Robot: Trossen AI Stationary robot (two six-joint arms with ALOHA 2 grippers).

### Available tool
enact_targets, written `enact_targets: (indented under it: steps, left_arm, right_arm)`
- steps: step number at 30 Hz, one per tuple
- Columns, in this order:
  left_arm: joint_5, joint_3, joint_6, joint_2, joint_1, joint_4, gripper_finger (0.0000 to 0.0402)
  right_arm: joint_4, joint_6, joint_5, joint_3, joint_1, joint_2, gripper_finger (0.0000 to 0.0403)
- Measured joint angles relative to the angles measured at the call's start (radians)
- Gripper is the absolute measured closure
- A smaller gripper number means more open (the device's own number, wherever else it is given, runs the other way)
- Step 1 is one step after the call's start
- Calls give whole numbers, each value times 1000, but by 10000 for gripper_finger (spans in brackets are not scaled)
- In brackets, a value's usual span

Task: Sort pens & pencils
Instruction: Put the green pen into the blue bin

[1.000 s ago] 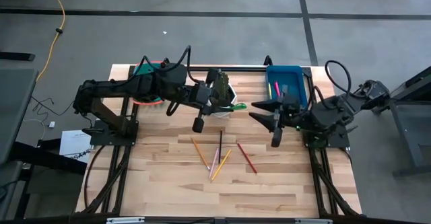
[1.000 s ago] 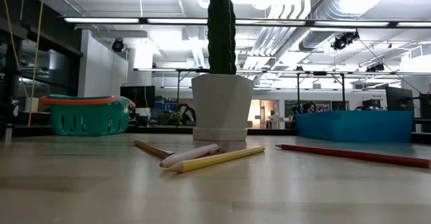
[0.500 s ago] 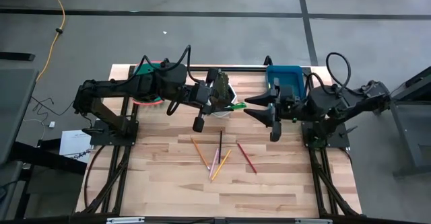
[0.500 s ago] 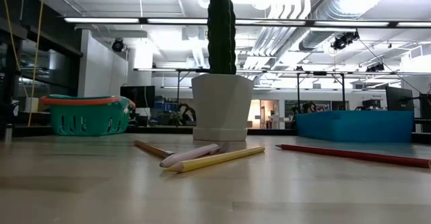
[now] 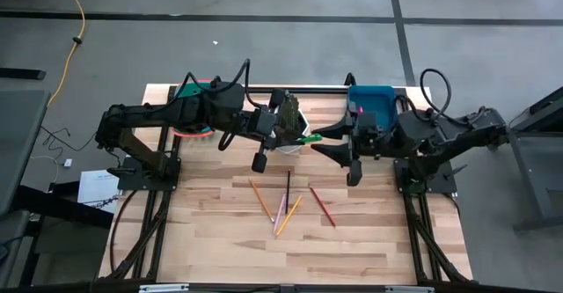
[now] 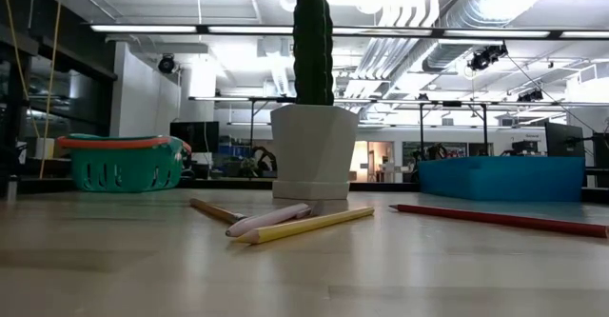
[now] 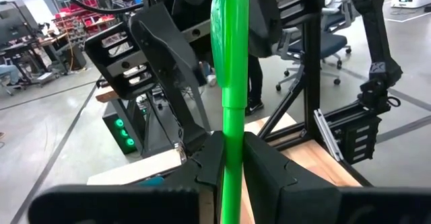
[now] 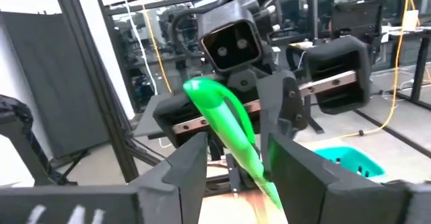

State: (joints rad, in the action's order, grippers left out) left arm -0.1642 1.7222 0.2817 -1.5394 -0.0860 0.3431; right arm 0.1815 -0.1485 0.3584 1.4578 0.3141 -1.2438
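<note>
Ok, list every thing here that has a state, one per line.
Green pen: held in the air, between the two grippers.
Left gripper: shut on the green pen.
Right gripper: open, fingers either side of the pen's free end.
Pencils: lying loose on the table.
Pink pen: lying among the pencils.
Blue bin: holds a pink pen.
</note>
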Motion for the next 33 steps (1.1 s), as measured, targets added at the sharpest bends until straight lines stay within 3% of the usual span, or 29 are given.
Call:
enact_targets:
  steps: [16, 27, 33]
  left_arm:
    - [-2, 0, -3, 0, 0, 6, 364]
    - [-3, 0, -3, -1, 0, 7, 364]
    - [-3, 0, -3, -1, 0, 7, 364]
  right_arm:
    - [-54, 19, -48, 0, -34, -27, 259]
    - [-52, 42, -48, 0, -33, -27, 335]
    - [-52, 51, -45, 0, -34, -27, 352]
